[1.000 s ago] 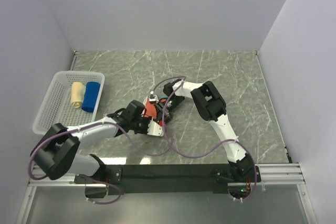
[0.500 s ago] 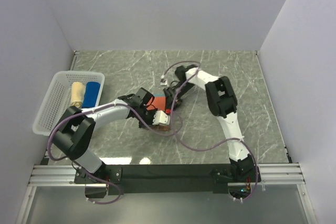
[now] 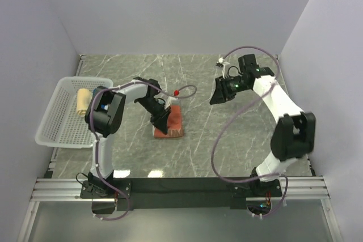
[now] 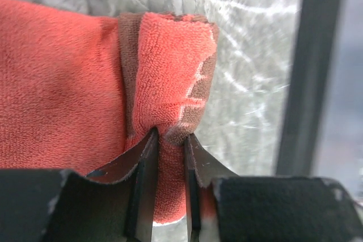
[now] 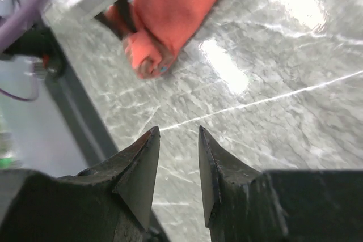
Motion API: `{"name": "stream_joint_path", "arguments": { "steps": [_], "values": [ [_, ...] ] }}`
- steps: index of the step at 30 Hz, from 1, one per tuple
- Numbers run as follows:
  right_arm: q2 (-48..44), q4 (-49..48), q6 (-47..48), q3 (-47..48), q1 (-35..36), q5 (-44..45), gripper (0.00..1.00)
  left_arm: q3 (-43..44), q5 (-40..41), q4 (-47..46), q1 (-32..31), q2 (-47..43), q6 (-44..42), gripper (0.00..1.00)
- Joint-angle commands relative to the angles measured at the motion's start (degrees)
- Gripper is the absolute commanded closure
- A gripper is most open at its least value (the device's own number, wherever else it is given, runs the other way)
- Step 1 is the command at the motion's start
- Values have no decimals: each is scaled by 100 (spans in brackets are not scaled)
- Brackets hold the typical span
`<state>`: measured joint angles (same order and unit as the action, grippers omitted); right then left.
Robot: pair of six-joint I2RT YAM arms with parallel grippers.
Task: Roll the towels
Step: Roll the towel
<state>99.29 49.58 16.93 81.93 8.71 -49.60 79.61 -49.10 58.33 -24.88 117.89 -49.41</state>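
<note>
The rust-orange towel [image 3: 175,124] at mid bench [image 3: 238,134] was pinched at its rolled edge by the left claw [image 4: 170,138], while the right claw [image 5: 178,132] was held slightly spread, empty, at its two o'clock.

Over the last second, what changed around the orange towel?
The right tool left the towel and swung away to the far right, and is now empty. The left tool stays pinched on the rolled end of the orange towel, which barely shifted. The basket and the beige roll are unchanged.
</note>
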Motion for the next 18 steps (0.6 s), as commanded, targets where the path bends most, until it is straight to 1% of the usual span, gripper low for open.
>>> {"name": "stream_joint_path", "arguments": {
  "steps": [1, 2, 4, 5, 7, 8, 11, 12, 14, 15, 17, 18],
  "values": [
    [-935, -546, 425, -676, 235, 433, 60, 106, 700, 776, 124, 1016, -42, 99],
    [-1242, -555, 608, -774, 332, 530, 60, 255, 700, 977, 185, 1304, -69, 99],
    [-1499, -616, 759, -1002, 613, 819, 60, 668, 683, 1171, 238, 1578, -156, 99],
    [-1709, -660, 899, -1073, 988, 1221, 61, 861, 657, 1277, 273, 1780, -183, 99],
    [-1877, -897, 1057, -1301, 1526, 1750, 61, 994, 665, 1365, 309, 1913, -218, 99],
    [-1965, -1020, 1145, -1381, 2068, 2266, 61, 1082, 656, 1383, 335, 2001, -227, 99],
    [-1852, -1468, 1356, -1540, 2783, 2875, 59, 1187, 560, 1445, 396, 2098, -245, 99],
    [-1790, -1721, 1400, -1557, 3177, 3156, 57, 1214, 507, 1480, 405, 2124, -245, 99],
    [-1572, -2021, 1602, -1601, 3548, 3412, 55, 1258, 489, 1498, 432, 2151, -245, 99],
    [-1492, -2362, 1716, -1688, 3889, 3683, 52, 1267, 489, 1480, 432, 2160, -227, 99],
    [-1212, -2680, 2032, -1759, 4146, 3896, 50, 1285, 489, 1471, 449, 2168, -210, 99],
    [-1123, -2934, 2129, -1803, 4269, 3949, 43, 1293, 489, 1497, 449, 2177, -218, 99]
  ]
}}
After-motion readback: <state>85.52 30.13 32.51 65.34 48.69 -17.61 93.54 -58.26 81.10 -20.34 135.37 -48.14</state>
